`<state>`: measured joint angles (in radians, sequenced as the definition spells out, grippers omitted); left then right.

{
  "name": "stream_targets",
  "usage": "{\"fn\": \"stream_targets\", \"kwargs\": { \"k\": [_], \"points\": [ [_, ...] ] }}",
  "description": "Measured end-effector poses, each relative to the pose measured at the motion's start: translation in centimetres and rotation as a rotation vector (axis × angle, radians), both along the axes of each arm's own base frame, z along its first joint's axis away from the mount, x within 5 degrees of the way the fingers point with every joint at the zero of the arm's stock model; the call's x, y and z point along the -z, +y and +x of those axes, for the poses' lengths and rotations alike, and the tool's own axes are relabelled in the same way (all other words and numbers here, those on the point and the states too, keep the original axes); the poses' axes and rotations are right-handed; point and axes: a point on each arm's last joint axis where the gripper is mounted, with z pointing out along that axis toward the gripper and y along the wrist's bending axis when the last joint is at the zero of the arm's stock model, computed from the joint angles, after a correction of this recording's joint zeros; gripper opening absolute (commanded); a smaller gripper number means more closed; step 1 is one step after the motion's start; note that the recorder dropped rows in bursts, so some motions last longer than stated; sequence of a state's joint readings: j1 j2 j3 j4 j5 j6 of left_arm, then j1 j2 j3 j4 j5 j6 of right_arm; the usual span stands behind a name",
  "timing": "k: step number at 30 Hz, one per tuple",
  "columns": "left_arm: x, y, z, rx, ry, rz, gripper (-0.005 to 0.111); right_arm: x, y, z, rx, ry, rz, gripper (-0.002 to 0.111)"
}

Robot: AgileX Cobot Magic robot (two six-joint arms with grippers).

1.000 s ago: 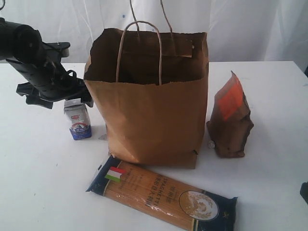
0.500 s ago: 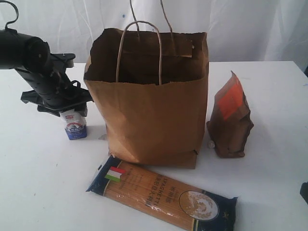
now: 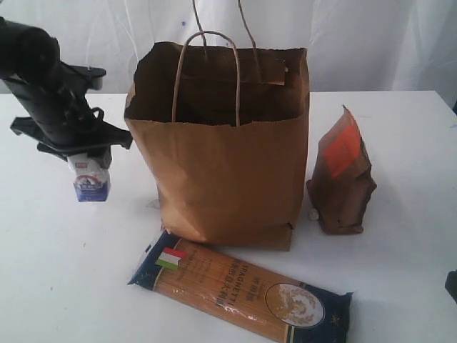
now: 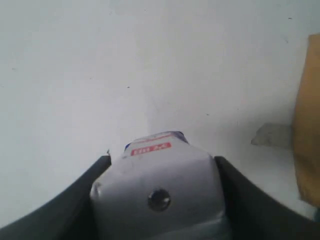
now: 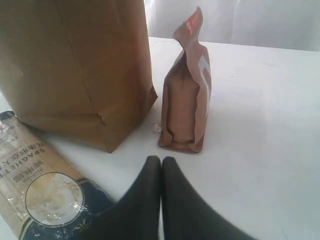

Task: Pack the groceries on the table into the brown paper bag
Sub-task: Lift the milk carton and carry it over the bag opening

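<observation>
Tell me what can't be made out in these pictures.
- Inside of the brown paper bag: exterior view, its front wall hides any contents.
- Top of the small milk carton: exterior view, covered by the left tool.
- Part of the long spaghetti pack: right wrist view, cut off by the picture edge.
- The tiny object beside the brown-orange pouch: exterior view, too small to identify.

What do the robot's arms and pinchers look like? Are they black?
Yes, all black. The left arm is chunky, with a round tube-like joint and a flat crossbar above the left gripper. The right gripper has two smooth, curved fingers that taper to rounded tips. I can see no writing or stickers on them.
</observation>
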<state>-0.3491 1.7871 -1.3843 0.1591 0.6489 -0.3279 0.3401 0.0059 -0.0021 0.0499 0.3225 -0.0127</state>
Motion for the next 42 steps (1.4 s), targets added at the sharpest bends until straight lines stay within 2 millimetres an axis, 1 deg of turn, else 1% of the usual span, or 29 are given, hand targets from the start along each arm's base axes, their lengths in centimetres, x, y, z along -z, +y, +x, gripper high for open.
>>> {"fn": "stream_targets", "kwargs": {
  "k": [4,7,12,15,17,21,25,30,35,39,42],
  "points": [
    [-4.7,0.6,-1.5,0.069,-0.025,0.032,0.000,0.0,0.0,0.0,0.000,0.000,0.000,0.000],
    [-8.7,1.2,-3.1,0.103,-0.066,0.036,0.000,0.0,0.0,0.0,0.000,0.000,0.000,0.000],
    [-15.5,2.3,-6.9,0.135,-0.194,-0.027,0.000,0.0,0.0,0.0,0.000,0.000,0.000,0.000],
    [-18.6,2.4,-9.4,0.187,-0.259,-0.113,0.000,0.0,0.0,0.0,0.000,0.000,0.000,0.000],
    [-20.3,2.3,-10.9,0.225,-0.296,-0.173,0.000,0.0,0.0,0.0,0.000,0.000,0.000,0.000],
    [-22.7,1.8,-13.0,0.303,-0.344,-0.301,0.000,0.0,0.0,0.0,0.000,0.000,0.000,0.000],
    [-23.6,1.2,-13.5,0.350,-0.364,-0.379,0.000,0.0,0.0,0.0,0.000,0.000,0.000,0.000],
    [-23.3,0.3,-12.4,0.362,-0.364,-0.449,0.000,0.0,0.0,0.0,0.000,0.000,0.000,0.000],
    [-22.0,-1.4,-10.1,0.395,-0.336,-0.538,0.000,0.0,0.0,0.0,0.000,0.000,0.000,0.000],
    [-20.3,-2.3,-7.9,0.386,-0.307,-0.539,0.000,0.0,0.0,0.0,0.000,0.000,0.000,0.000],
    [-18.8,-3.5,-6.6,0.401,-0.286,-0.521,0.000,0.0,0.0,0.0,0.000,0.000,0.000,0.000]
  ]
}}
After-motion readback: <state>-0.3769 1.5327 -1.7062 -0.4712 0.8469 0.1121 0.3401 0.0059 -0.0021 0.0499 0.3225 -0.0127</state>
